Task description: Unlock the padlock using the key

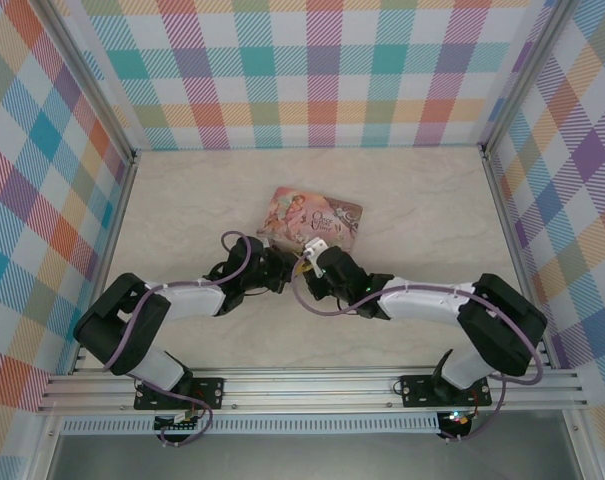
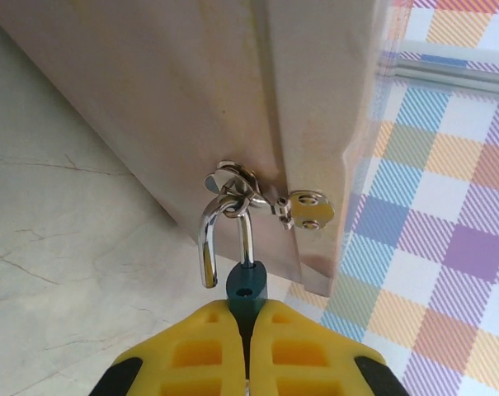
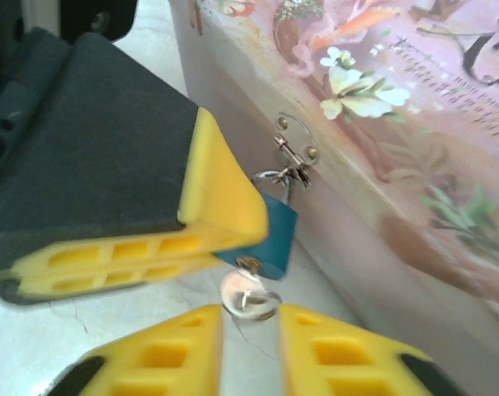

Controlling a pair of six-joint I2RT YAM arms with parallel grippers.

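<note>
Underneath, key [image 3: 249, 295] hangs from padlock [image 3: 275, 235] pinched by left end effector [image 2: 247, 318]; right end effector [image 3: 251, 322] gapes.

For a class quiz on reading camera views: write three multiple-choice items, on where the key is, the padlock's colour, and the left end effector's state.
1. Where is the key?
A. In the keyhole under the padlock.
B. Flat on the tin box lid.
C. Between the left end effector fingers.

2. What colour is the padlock's body?
A. Red.
B. Black.
C. Teal-blue.

3. What is the left end effector's state?
A. Open above the box.
B. Shut on the padlock's body.
C. Shut on the key.

1 A: its round bow sticks out under the padlock, beside the tin box.
2 C: teal shows in both wrist views.
3 B: its yellow fingers pinch the body.
</note>
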